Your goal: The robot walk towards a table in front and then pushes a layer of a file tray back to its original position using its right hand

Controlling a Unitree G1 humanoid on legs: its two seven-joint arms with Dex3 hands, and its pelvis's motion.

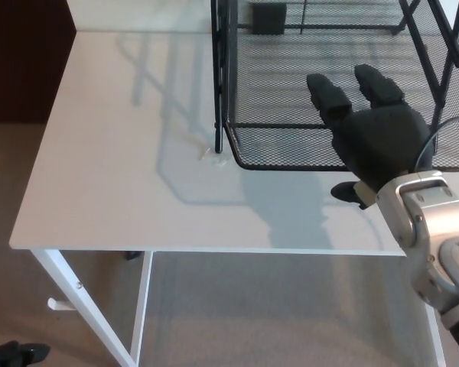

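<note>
Black mesh file tray (291, 84), white table (107, 153), black right hand (371, 138), seemingly beige carpet (275, 313).

The file tray (291, 92) is black wire mesh on thin metal rods, matt; the desk (115, 153) is smooth white with a faint sheen; the right hand (371, 138) looks matt black plastic, its wrist (428, 222) silvery; the floor (275, 313) is grey carpet, rough.

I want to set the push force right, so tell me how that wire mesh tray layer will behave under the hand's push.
The tray layer is open black mesh and looks empty, so it is probably light and moves with little force. Its wire rim looks stiff, so it should slide as one piece, not buckle. The right hand presses right of centre, so it may skew in the frame.
</note>
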